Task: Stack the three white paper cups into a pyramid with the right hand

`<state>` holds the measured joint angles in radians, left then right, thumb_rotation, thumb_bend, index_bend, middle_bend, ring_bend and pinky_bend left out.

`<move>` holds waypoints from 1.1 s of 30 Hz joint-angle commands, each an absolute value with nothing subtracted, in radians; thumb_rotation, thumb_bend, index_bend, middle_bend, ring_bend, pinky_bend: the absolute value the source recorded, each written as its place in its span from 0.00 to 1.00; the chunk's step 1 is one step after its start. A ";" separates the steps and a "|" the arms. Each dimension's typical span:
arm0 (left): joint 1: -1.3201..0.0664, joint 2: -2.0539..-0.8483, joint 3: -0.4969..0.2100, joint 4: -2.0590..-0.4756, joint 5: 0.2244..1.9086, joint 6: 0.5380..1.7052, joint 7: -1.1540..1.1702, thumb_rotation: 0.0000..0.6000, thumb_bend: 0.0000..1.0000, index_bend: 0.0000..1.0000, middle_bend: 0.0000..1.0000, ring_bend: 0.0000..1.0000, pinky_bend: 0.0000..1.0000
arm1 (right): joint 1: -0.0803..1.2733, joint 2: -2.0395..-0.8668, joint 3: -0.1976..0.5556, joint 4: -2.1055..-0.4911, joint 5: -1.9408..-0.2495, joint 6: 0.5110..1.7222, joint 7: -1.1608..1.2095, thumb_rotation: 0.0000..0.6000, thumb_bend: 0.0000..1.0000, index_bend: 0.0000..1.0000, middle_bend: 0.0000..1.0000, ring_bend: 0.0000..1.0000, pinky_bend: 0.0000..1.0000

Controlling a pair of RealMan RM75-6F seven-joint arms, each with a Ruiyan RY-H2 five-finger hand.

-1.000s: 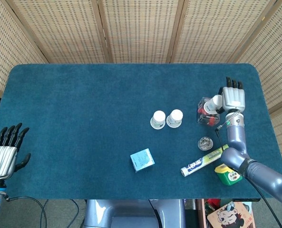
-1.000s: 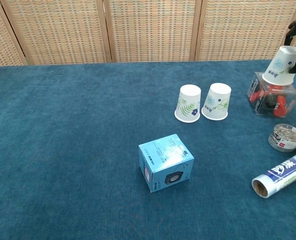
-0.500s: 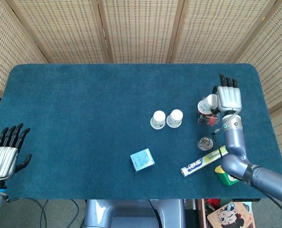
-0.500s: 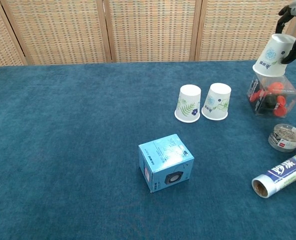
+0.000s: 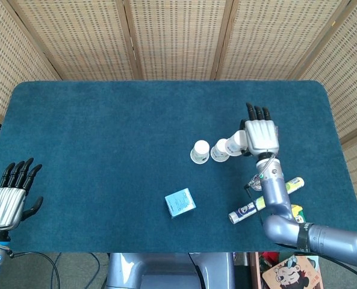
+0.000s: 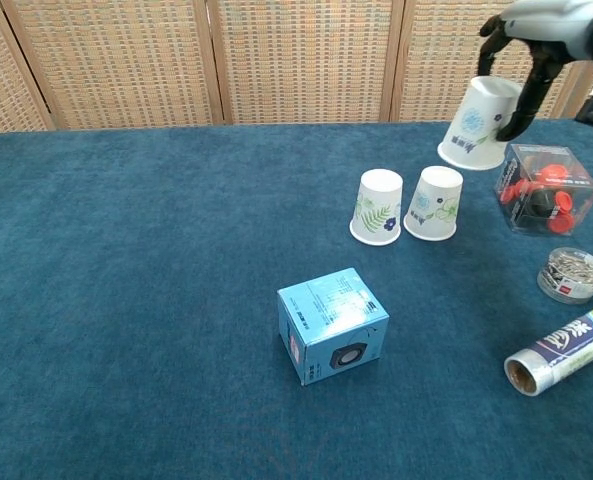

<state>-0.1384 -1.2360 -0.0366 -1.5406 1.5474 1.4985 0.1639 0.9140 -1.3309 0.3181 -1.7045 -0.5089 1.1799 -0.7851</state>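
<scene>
Two white paper cups stand upside down side by side mid-table, the left cup [image 5: 199, 151] [image 6: 378, 207] touching the right cup [image 5: 220, 151] [image 6: 435, 203]. My right hand [image 5: 260, 136] [image 6: 536, 40] holds the third cup [image 5: 235, 144] [image 6: 479, 124] tilted in the air, just above and to the right of the pair. My left hand [image 5: 11, 192] hangs open over the table's left front corner, seen only in the head view.
A blue box [image 5: 180, 202] [image 6: 332, 324] sits near the front. At the right are a clear box of red and black pieces [image 6: 543, 189], a tin of clips [image 6: 572, 273], and a foil roll [image 5: 264, 200] [image 6: 564, 347].
My right hand has lifted the third cup off the clear box and carried it left, up to the right cup of the pair. The left hand is unmoved.
</scene>
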 commanded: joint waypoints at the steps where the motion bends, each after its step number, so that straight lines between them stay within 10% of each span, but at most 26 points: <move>1: -0.136 -1.234 -0.038 -1.541 1.548 1.504 0.161 1.00 0.35 0.08 0.00 0.00 0.00 | 0.954 -1.379 0.320 -1.712 -0.499 1.196 -0.821 1.00 0.13 0.51 0.00 0.00 0.00; 33: -0.140 -1.230 -0.036 -1.536 1.548 1.492 0.134 1.00 0.35 0.08 0.00 0.00 0.00 | 1.043 -1.518 0.342 -1.497 -0.427 1.149 -0.854 1.00 0.13 0.51 0.00 0.00 0.00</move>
